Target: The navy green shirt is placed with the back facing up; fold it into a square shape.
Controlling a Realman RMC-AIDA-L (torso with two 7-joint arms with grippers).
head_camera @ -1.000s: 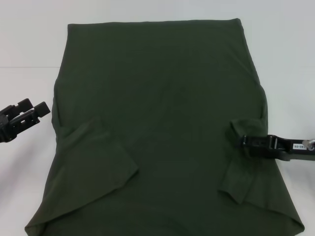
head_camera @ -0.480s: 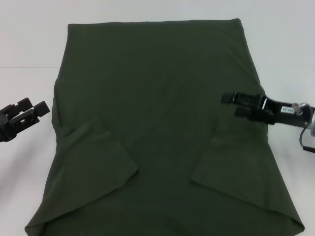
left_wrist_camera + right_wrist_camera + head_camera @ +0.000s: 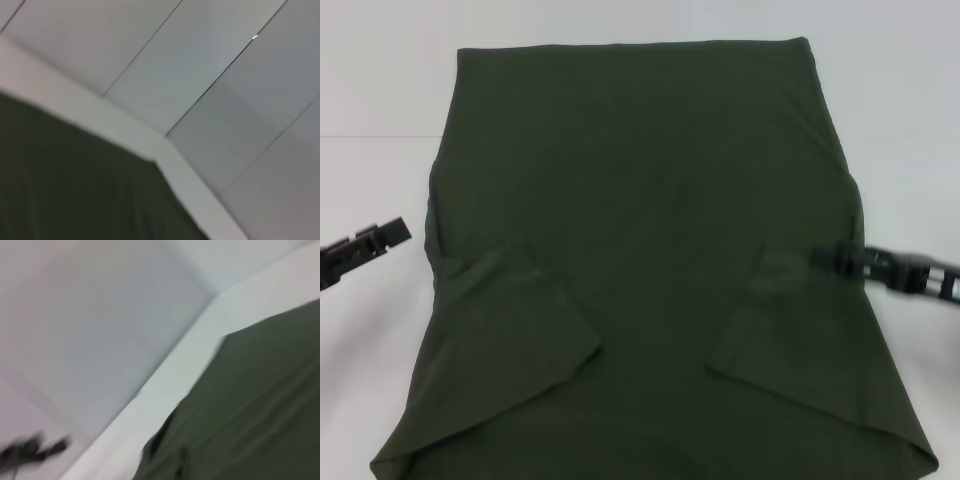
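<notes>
Olive-green soft cotton shirt (image 3: 640, 250) lies flat on the white desk (image 3: 380, 100), both sleeves tucked inward. Left pincer (image 3: 380, 237) and right pincer (image 3: 840, 258) flank it; the left is open, but I cannot tell the right one's opening. Each should next grip a side edge evenly, folding inward without dragging.

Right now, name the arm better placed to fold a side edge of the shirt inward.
Right. The right end effector sits at the navy green shirt's side edge; the left end effector hangs off the fabric.

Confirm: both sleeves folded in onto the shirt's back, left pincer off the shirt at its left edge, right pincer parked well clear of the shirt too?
One error. In the head view the right pincer is not clear of the navy green shirt: its tip overlaps the shirt's right edge, beside the folded-in right sleeve. The rest holds: the left sleeve is folded in too, and the left pincer is off the cloth on the white table.
</notes>
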